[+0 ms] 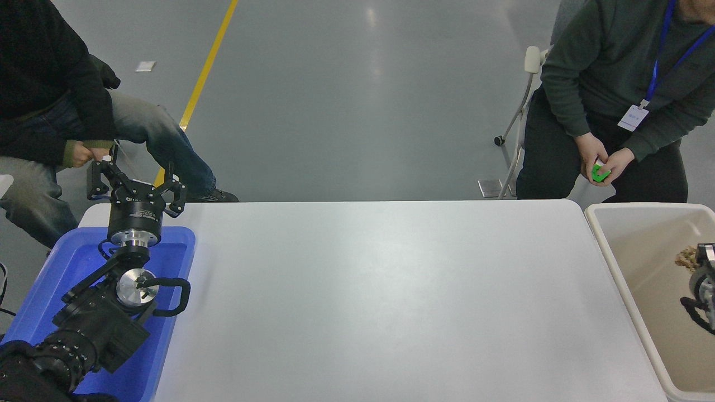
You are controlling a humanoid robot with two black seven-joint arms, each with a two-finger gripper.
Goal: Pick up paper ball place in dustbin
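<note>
Placement looks nearly complete in the head view: the paper ball (685, 258) is at the dustbin (617, 267), touching the right gripper (705, 254), whose grip cannot be told at the frame's edge. Release and withdrawal probably remain. The left gripper (136, 187), fingers spread and empty, hangs parked over the blue bin (179, 237).

The white table (380, 290) fills the lower centre of the frame. At the lower left, the left arm lies over the blue bin (167, 312), with the left gripper (136, 188) spread open above the bin's far edge. At the right edge, the paper ball (686, 258) is at the dustbin, touching the partly visible right gripper (705, 262), whose grip cannot be told. At upper right, a person's hands (603, 162) hold a green object (600, 173).
</note>
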